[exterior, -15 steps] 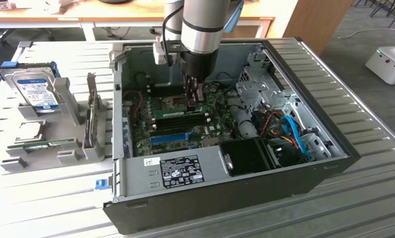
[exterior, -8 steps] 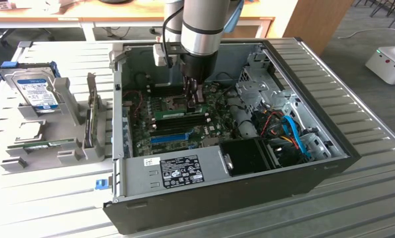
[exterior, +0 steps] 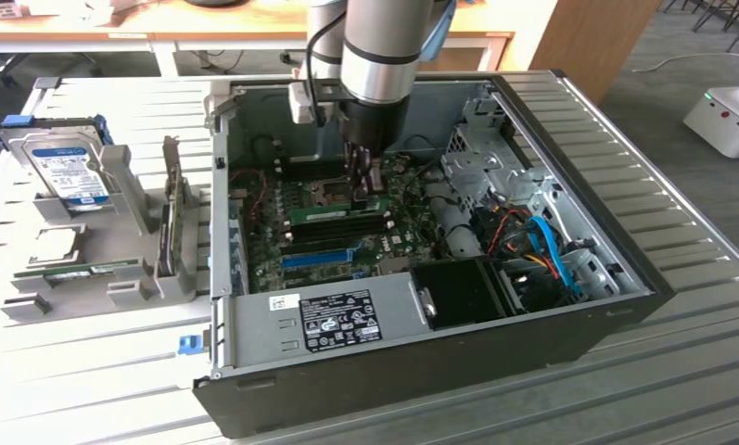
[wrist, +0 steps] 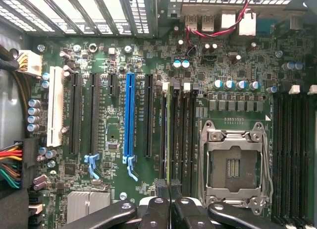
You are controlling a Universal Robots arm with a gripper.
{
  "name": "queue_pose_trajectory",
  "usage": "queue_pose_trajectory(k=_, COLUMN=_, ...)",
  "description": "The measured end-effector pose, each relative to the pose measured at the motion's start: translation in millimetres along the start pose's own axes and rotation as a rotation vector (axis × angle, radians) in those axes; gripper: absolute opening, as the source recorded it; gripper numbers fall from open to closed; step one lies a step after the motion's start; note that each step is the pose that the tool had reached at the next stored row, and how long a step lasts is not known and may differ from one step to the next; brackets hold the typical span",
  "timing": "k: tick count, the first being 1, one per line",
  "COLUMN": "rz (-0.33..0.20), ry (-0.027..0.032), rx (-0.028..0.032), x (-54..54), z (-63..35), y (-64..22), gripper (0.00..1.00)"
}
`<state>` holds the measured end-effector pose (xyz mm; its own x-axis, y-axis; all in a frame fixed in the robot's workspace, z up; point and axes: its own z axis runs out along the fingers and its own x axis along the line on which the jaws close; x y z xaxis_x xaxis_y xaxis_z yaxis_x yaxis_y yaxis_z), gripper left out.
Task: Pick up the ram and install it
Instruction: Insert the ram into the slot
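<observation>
Pinching the ram (wrist: 170, 135), fingers (wrist: 161, 189) almost fully closed on its thin top edge; ram stands edge-up on the motherboard (wrist: 233, 85).

Exterior view stands high, angled down on the open case (exterior: 468, 363); wrist view, close, seemingly perpendicular, shares its motherboard (wrist: 112, 126).

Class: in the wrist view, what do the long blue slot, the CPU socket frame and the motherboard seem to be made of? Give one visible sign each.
The blue slot: probably moulded plastic, matt; even solid colour. The CPU socket frame: bare metal, likely steel; silvery with bright glints. The motherboard: seemingly resin laminate, green lacquered; fine traces and soldered parts.
</observation>
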<state>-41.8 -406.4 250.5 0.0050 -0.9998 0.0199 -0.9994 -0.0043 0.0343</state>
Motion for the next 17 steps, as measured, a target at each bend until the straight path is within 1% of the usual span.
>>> queue_pose_trajectory(k=11, rz=0.002, ry=0.0, rx=-0.0002, x=0.0, z=0.1, y=-1.0, gripper=0.12)
queue_pose_trajectory(k=17, rz=0.014, ry=-0.0004, rx=-0.0004, x=0.0, z=0.5, y=-1.0, gripper=0.12)
